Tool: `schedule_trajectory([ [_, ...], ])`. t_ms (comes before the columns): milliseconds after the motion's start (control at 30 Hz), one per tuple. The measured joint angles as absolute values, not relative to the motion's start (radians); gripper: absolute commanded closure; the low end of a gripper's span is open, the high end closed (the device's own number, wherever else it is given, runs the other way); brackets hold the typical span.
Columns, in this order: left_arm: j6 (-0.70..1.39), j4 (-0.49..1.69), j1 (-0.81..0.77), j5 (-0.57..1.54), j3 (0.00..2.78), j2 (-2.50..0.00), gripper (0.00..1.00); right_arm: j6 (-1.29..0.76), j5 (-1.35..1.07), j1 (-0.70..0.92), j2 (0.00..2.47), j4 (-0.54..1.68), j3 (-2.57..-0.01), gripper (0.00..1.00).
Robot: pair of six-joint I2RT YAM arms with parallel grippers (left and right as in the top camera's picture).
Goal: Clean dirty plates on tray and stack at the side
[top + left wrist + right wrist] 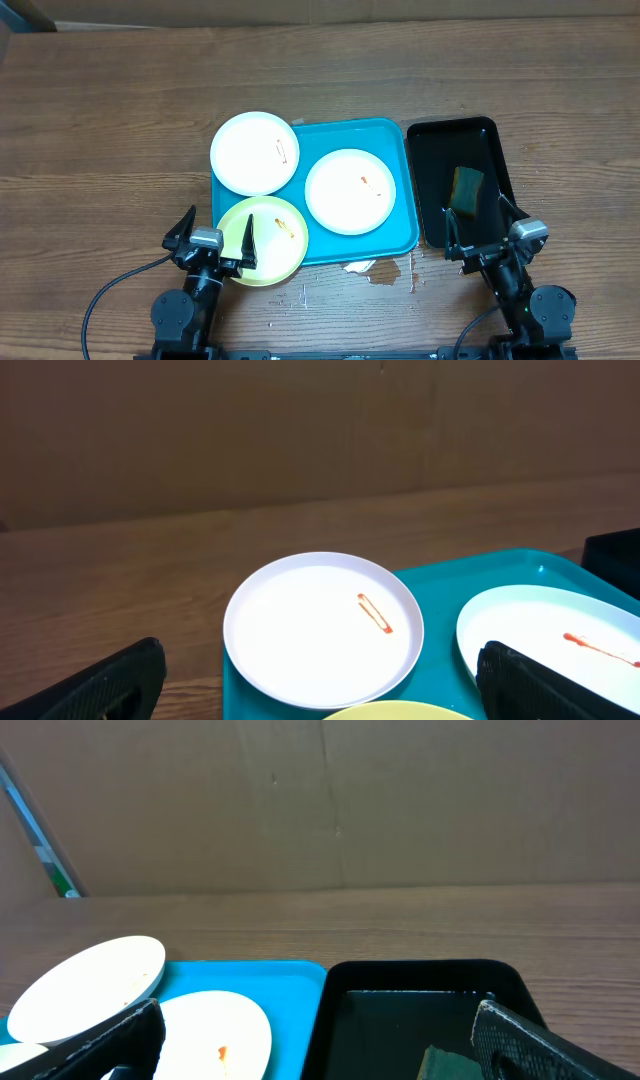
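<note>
The turquoise tray lies mid-table. A white plate with a small orange smear rests on its far left corner, overhanging the rim. A second white plate with red smears lies in the tray's right half. A pale yellow-green plate with an orange smear overhangs the near left corner. My left gripper is open and empty, above the yellow-green plate's near left edge. My right gripper is open and empty over the near end of the black tray. The left wrist view shows the white plate.
A narrow black tray stands right of the turquoise tray and holds a dark green sponge in water. A small spill or scrap lies on the wood table just in front of the turquoise tray. A cardboard wall stands at the back.
</note>
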State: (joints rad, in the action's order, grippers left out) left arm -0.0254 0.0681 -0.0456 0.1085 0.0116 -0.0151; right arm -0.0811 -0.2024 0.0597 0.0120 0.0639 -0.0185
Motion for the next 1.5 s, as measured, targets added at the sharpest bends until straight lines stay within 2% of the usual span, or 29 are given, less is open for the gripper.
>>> schedule_trajectory([
  [733, -0.014, 0.071, -0.046, 0.207, 0.025, -0.015, 0.00, -0.081, -0.201, 0.060, 0.012, 0.064, -0.019, 0.00],
  [900, 0.032, 0.144, -0.046, 0.210, 0.162, -0.026, 0.00, -0.098, -0.223, 0.060, 0.014, 0.074, -0.039, 0.00],
  [1033, 0.051, 0.212, -0.046, 0.214, 0.360, -0.122, 0.00, -0.125, -0.228, 0.059, 0.059, 0.152, -0.200, 0.00],
  [1167, 0.054, 0.376, -0.046, 0.244, 0.619, -0.329, 0.00, -0.139, -0.212, 0.059, 0.186, 0.318, -0.471, 0.00],
  [1500, 0.023, 1.160, -0.046, 0.381, 1.454, -1.073, 0.00, -0.111, -0.186, 0.059, 0.822, 0.908, -1.161, 0.00],
])
